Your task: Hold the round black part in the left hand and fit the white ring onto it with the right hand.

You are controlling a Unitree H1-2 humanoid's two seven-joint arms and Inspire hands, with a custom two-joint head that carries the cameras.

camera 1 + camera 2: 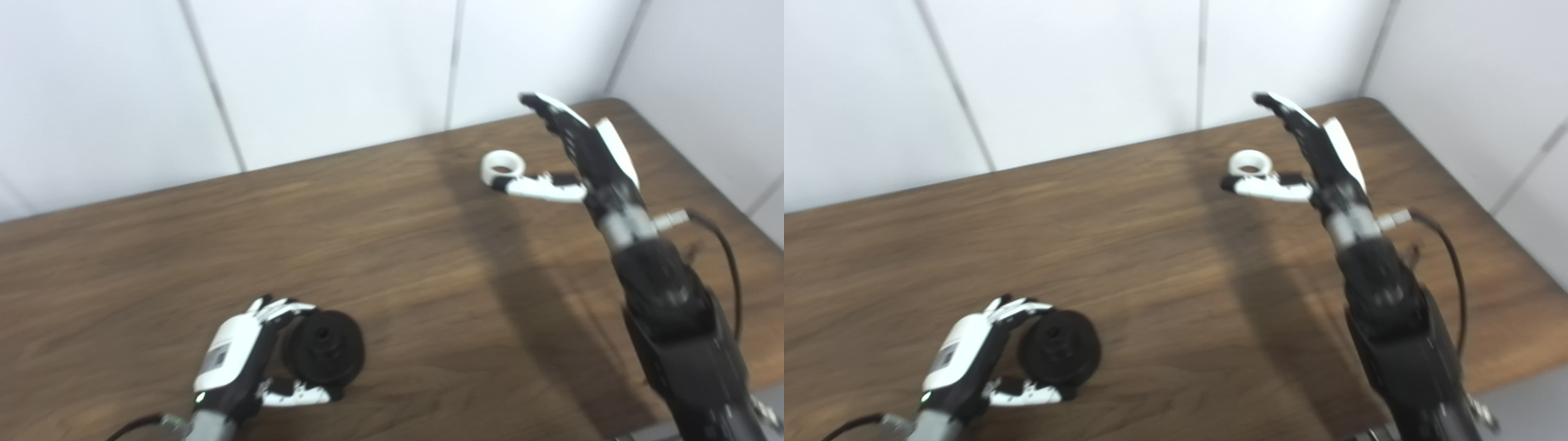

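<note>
the round black plastic part [323,348] is gripped at the near left of the brown wooden desk [392,257] by the left robot hand [245,361], fingers over its rim and thumb beneath. the small white plastic ring [503,166] lies far off at the back right, below the thumb of the right robot hand [582,165], whose fingers are spread open above it. the ring is judged light, stiff and slippery; its outer rim is best pinched. nothing stands between them.

Left hand [245,361] sits low at the near left, fingers and thumb curled around a held part; right hand [582,153] reaches far right, fingers straight, thumb spread sideways
</note>
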